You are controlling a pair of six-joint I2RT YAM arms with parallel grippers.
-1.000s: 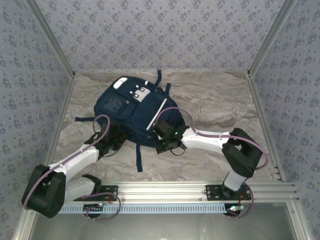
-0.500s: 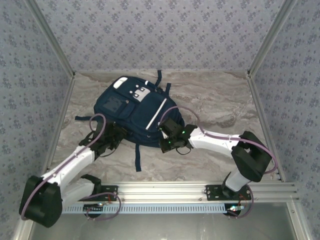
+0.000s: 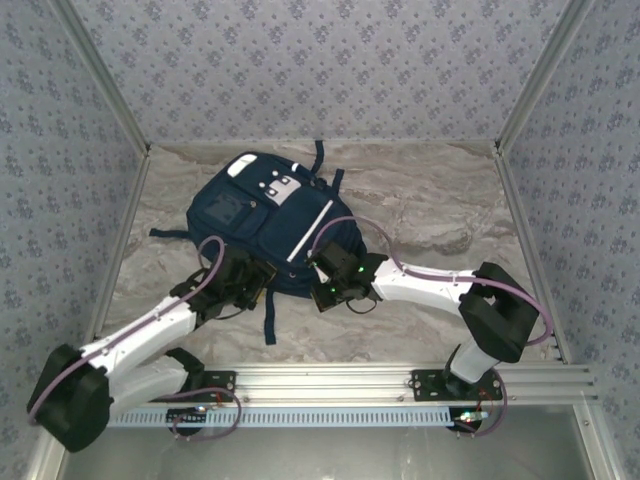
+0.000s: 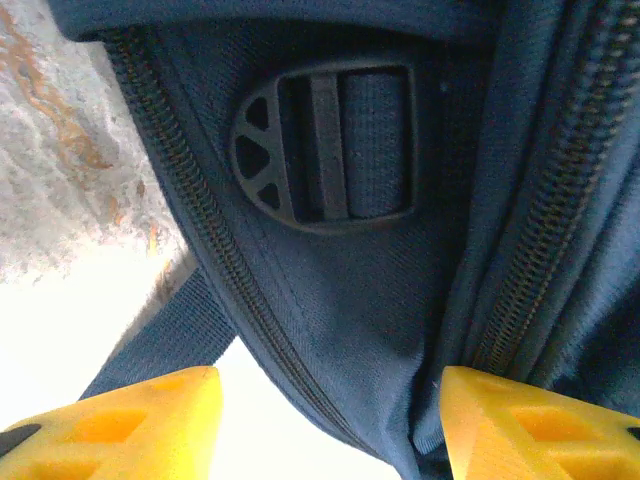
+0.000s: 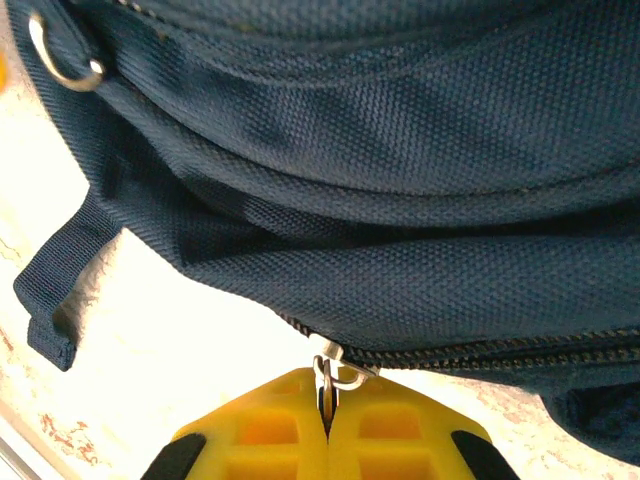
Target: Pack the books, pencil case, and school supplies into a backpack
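**Top view.** The navy backpack [image 3: 262,215] is laid flat on the marble tabletop [image 3: 440,210], with the front pocket and white stripe facing up. Both claws are set at its near rim. The left claw [image 3: 254,284] is at the near-left edge and the right claw [image 3: 322,282] at the near-right edge, the two close to each other. A loose strap [image 3: 270,320] hangs onto the tabletop just to the right of the left claw.

**Left claw** [image 4: 330,405]. The jaws are held wide, and one yellow finger [image 4: 150,425] is seen at each lower corner of the wrist view. Backpack fabric lies in the gap between them; whether it is touched cannot be told. Straight ahead of the claw a black plastic strap buckle [image 4: 325,150] is noted, with webbing threaded through it. One zip line [image 4: 200,240] runs from ahead-left down toward the gap. A second zip [image 4: 540,250] runs ahead of the right finger. Both are meshed shut along the visible run. Bare tabletop is seen ahead-left of the left finger.

**Right claw** [image 5: 325,395]. The jaws are pressed together and pinched on the metal zipper pull [image 5: 335,368] right at the fingertips. Zip teeth [image 5: 500,350] run off to the right of the claw and are meshed. Folded navy fabric lies ahead of the claw. A metal ring [image 5: 62,62] is noted far ahead-left. A webbing loop [image 5: 60,285] rests on the tabletop to the left of the claw.

**Contents.** The backpack's interior is hidden, so what is inside cannot be told.
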